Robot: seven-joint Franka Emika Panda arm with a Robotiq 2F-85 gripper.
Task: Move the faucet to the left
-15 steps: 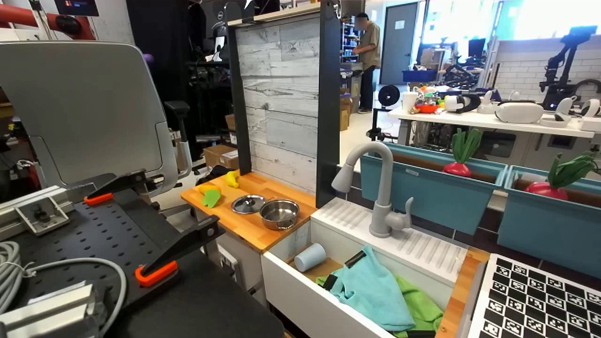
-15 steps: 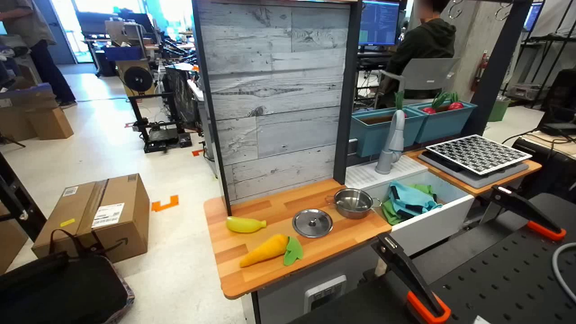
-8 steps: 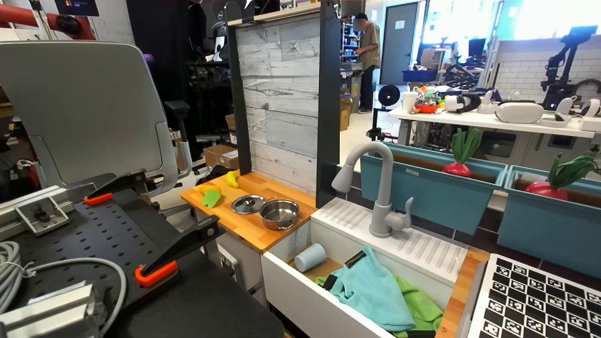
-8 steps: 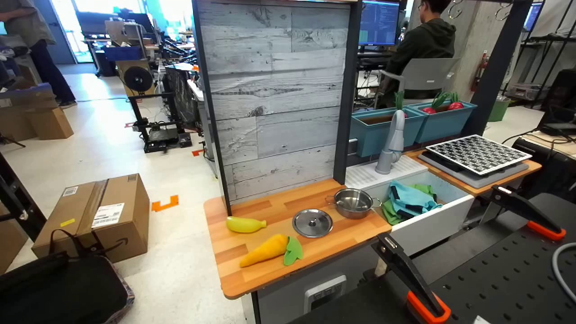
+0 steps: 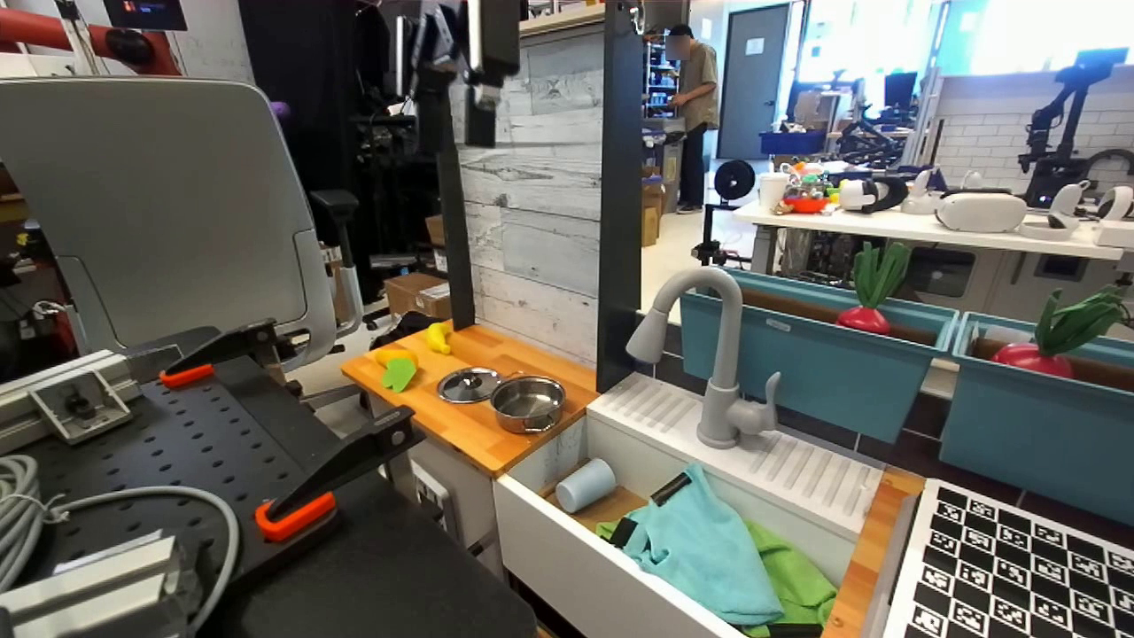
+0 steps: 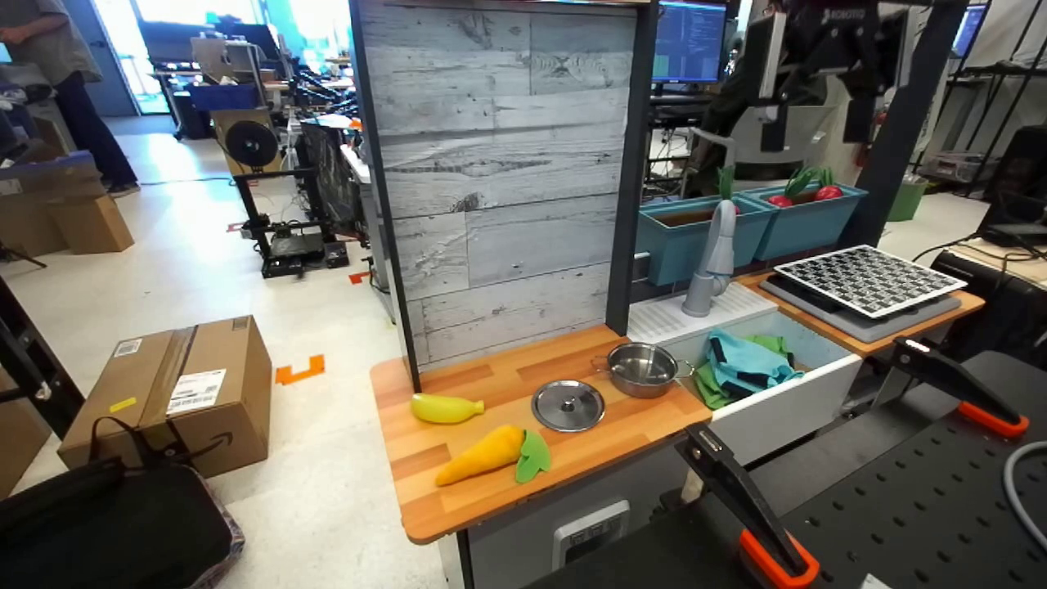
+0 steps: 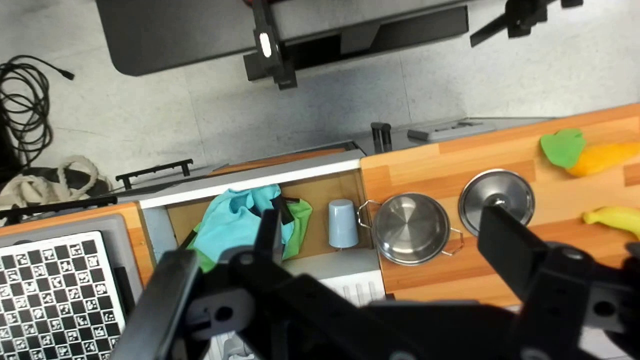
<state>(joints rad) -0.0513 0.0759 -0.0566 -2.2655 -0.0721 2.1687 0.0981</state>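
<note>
Grey and matte, the faucet (image 5: 728, 341) stands upright on a white ribbed ledge (image 5: 797, 465), right of centre in an exterior view, its neck arched and its flared head pointing toward the lower left of the frame. In an exterior view that catches it nearly end-on, the spout (image 6: 721, 241) overlaps the stem and the arch is hard to read. In both exterior views the black gripper (image 6: 816, 129) hangs in the upper part of the frame, apart from the faucet and cut off by the top edge. In the wrist view its fingers (image 7: 510, 250) are spread wide, gripping nothing; its blurred body covers much of the lower frame, and a grey piece (image 7: 234, 347) at the bottom edge shows too little to name.

In the white sink (image 5: 567, 567), soft folded blue cloth (image 5: 704, 549) lies over green cloth (image 5: 788, 571). The cup (image 5: 586, 486), smooth and on its side, shows in an exterior view and the wrist view alone. On the grained wooden counter (image 6: 638, 425), a shiny steel pot (image 6: 642, 370) sits just beside a round lid (image 6: 568, 406), partly covered by a finger in the wrist view, where the carrot (image 7: 607, 159) and banana (image 7: 617, 218) run off the right edge.
</note>
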